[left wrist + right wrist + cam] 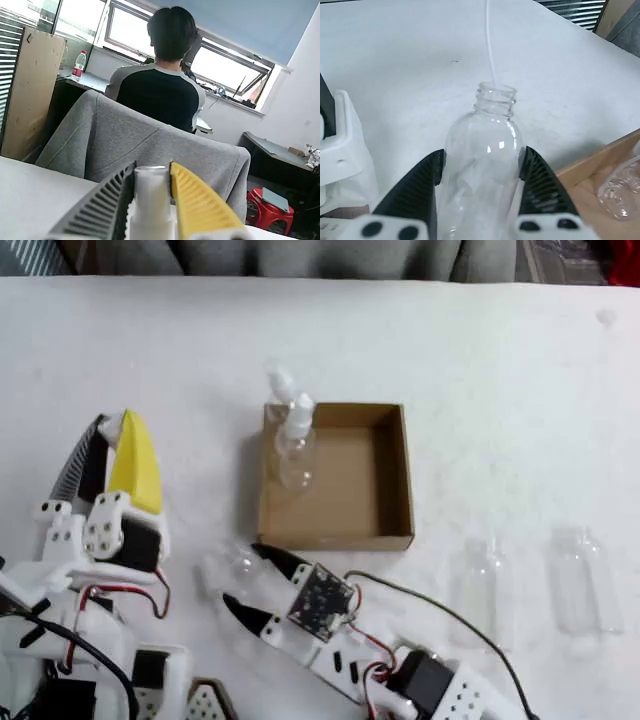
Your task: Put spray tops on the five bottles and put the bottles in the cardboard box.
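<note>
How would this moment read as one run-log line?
left gripper: shut on spray top | right gripper: shut on uncapped bottle | cardboard box: two capped bottles inside | table: two more uncapped bottles right of box

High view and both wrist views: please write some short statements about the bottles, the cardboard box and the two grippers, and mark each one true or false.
1. The cardboard box holds two bottles with spray tops. True.
2. The right gripper grips a clear bottle that already has its top on. False: the neck of this bottle is open.
3. The left gripper is empty. False: a white spray top sits between its fingers.
4. Two more bottles lie on the table to the right of the box, outside it. True.
5. The box holds five bottles. False: two bottles show inside it.
</note>
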You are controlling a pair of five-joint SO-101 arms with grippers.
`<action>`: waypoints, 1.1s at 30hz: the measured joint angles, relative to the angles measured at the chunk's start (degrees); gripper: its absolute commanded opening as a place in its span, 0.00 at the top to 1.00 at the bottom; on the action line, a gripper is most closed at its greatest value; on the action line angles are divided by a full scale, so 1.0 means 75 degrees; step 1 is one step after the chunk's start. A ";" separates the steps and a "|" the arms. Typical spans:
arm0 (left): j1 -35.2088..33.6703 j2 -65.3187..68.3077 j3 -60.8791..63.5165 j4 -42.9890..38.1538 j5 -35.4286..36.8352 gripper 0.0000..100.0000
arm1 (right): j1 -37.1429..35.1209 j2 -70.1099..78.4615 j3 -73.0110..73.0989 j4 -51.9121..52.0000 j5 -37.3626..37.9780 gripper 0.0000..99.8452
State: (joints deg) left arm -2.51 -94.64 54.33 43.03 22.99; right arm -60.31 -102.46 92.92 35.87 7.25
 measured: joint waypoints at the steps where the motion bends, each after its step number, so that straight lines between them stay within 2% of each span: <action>1: 0.0000 0.0000 0.0000 0.0000 -0.0117 0.98 | -0.0012 0.0000 0.0000 0.0000 0.0000 0.98; 15: 0.0012 0.0000 0.0176 0.0000 -0.0258 0.98 | 0.0246 0.0000 0.0000 0.0000 0.0000 0.98; 23: 0.0867 0.0012 0.0586 -0.0082 -0.0258 0.98 | 0.0246 0.0000 0.0000 0.0000 0.0000 0.98; 33: 0.0961 0.0094 0.1114 -0.0082 -0.0281 0.98 | 0.0246 0.0000 0.0000 0.0000 0.0000 0.98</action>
State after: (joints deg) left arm 4.70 -93.93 62.68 42.42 20.88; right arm -58.46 -102.46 92.92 35.87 7.25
